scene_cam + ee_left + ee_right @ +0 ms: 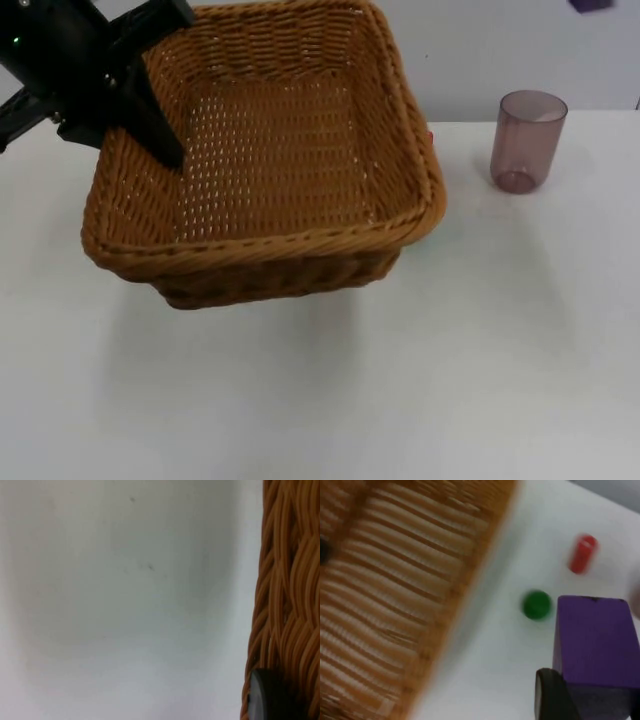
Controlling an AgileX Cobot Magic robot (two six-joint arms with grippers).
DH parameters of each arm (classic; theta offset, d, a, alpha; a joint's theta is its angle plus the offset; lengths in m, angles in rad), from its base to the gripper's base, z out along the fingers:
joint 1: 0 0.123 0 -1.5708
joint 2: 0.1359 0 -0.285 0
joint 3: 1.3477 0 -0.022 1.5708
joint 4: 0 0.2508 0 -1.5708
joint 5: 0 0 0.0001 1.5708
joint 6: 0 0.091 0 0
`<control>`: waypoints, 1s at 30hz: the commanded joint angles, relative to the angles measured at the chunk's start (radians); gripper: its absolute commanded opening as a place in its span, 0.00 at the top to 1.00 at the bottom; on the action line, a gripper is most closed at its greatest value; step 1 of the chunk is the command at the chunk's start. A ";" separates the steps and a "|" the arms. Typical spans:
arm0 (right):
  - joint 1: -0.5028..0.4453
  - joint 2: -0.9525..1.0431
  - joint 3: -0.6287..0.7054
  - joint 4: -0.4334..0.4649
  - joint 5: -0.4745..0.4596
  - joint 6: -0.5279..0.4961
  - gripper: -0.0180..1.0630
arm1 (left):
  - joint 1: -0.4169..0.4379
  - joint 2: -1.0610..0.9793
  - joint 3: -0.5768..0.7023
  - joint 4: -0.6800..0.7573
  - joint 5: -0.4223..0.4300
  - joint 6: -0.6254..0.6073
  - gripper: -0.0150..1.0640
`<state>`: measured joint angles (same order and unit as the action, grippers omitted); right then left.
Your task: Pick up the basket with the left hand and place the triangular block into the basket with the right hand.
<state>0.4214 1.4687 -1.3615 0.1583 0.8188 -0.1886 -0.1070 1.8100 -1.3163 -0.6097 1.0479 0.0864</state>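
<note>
- Basket [270, 160] hangs raised and tilted over the white table [500, 380], its shadow on the surface below; the left gripper [165, 140] is clamped on the left rim, one finger reaching down inside the wall.
- In the left wrist view, a black fingertip [267, 695] presses the woven rim [290, 605], with bare table beyond.
- Purple block [597, 642] sits gripped in the right gripper [580, 700], seen in the right wrist view well to the right of the basket's outer wall [395, 605]; a purple speck at the far edge of the top view [592, 4] is probably the same block.
- Green ball [537, 604] and a red cylinder [582, 553] lie on the table beyond the block, apart from each other.
- Translucent purple cup [527, 140] stands upright to the right of the basket, well apart from it.
- Judged step: carry the block over the rim and release it inside.
- Done well, the right arm clears the raised right rim before descending, aims at the middle of the basket floor, and lets go low.
- Left arm should hold level; the tilt could roll the block toward the low wall.
</note>
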 commanded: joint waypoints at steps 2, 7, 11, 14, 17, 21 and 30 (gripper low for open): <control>0.066 0.000 -0.021 0.001 -0.032 0.040 0.98 | -0.026 -0.003 -0.006 -0.043 0.011 0.010 0.99; 0.162 0.062 -0.104 0.001 -0.044 0.049 0.98 | -0.079 -0.003 -0.006 -0.034 -0.006 0.010 0.99; 0.202 0.121 -0.157 0.001 -0.046 0.049 0.98 | -0.091 -0.003 -0.006 -0.037 -0.014 0.010 0.99; 0.214 0.164 -0.170 -0.002 -0.067 0.030 0.98 | -0.091 -0.003 -0.006 -0.041 -0.014 0.010 0.99; 0.218 0.244 -0.170 -0.003 -0.082 -0.040 0.98 | -0.091 -0.003 -0.006 -0.037 -0.012 0.010 0.99; 0.218 0.304 -0.170 -0.003 -0.092 -0.079 0.98 | -0.091 -0.003 -0.006 -0.037 -0.012 0.010 0.99; 0.220 0.363 -0.170 -0.011 -0.152 -0.093 0.98 | -0.091 -0.003 -0.006 -0.037 -0.012 0.010 0.99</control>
<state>0.6336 1.8293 -1.5247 0.1562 0.6838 -0.2694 -0.1935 1.8100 -1.3163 -0.6164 1.0318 0.0923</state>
